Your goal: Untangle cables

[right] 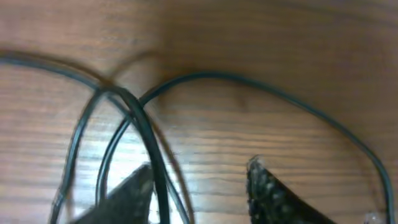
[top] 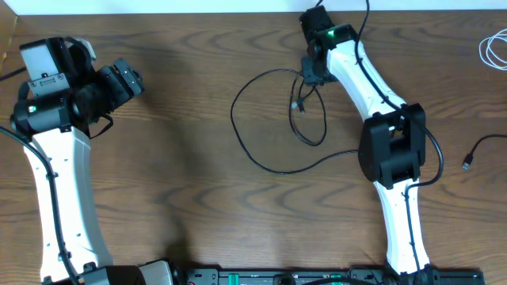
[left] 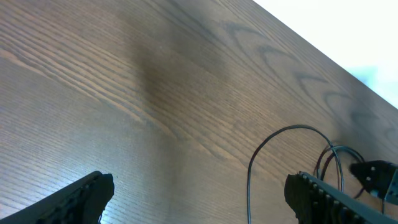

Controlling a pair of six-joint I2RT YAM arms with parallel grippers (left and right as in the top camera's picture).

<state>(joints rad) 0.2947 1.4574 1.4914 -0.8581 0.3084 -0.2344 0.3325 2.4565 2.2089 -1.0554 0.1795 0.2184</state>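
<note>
A long black cable (top: 277,170) lies in a big loop on the wooden table, its strands bunching and crossing under my right gripper (top: 310,79) at the back. In the right wrist view the right gripper (right: 202,180) stands open just over the wood. Crossed black cable strands (right: 143,124) run against its left finger (right: 127,193); the gap to the right finger (right: 270,193) holds nothing. My left gripper (top: 131,79) hovers wide open at the back left, apart from the loop. From the left wrist, the left gripper (left: 199,193) faces the cable arc (left: 292,127).
A thin white cable (top: 493,51) is coiled at the far right edge. Another black cable (top: 483,146) with a small plug end lies at the right, beside my right arm (top: 392,150). The table's far edge runs along the top.
</note>
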